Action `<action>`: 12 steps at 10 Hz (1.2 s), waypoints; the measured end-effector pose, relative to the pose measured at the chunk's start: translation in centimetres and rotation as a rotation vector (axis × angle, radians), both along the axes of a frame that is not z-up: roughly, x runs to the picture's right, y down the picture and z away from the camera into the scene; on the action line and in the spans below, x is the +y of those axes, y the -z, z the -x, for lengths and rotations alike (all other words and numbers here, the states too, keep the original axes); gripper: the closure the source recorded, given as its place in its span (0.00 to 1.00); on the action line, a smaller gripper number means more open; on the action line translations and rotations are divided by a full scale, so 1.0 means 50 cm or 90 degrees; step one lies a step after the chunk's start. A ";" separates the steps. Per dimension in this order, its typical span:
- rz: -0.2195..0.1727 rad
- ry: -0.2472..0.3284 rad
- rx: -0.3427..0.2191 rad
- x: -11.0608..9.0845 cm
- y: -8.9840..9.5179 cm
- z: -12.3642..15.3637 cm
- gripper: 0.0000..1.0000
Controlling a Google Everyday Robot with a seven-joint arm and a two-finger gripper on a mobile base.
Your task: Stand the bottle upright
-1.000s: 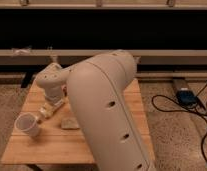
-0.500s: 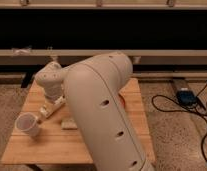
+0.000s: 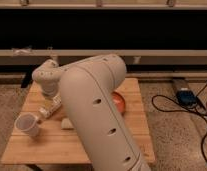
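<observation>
Currently gripper (image 3: pixel 49 98) sits spread wide, empty, just above and to the right of the paper cup (image 3: pixel 28 124); bottle (image 3: pixel 51 108) lies flat just beside that cup. I'd clamp across the body near its top, then rotate slowly, swinging away from the cup.

Room, as I face it: light butcher-block wooden table (image 3: pixel 42 147) on a speckled grey-brown floor (image 3: pixel 169 142). Behind it a pale horizontal ledge (image 3: pixel 162 56) runs the full width, with a wide black band (image 3: pixel 147 30) above. Right of the table, black cables (image 3: pixel 169 107) loop across the floor to a dark blue box (image 3: pixel 186 96).
</observation>
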State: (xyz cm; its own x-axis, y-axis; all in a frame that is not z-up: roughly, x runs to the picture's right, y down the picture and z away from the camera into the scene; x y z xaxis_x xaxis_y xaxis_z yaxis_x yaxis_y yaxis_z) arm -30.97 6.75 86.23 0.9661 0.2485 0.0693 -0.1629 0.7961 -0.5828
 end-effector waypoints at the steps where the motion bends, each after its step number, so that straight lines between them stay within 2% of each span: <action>1: -0.004 0.020 -0.016 -0.002 -0.003 0.016 0.23; 4: -0.001 0.066 -0.052 -0.004 -0.011 0.035 0.23; 7: 0.020 0.124 -0.080 0.016 -0.013 0.063 0.23; 12: 0.046 0.166 -0.100 0.045 -0.027 0.095 0.23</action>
State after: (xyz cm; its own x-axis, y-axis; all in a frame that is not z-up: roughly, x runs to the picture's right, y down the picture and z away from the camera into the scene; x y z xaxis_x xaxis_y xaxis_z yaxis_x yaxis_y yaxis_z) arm -35.72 9.00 87.60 0.9769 0.0036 0.2135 0.1373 0.7551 -0.6411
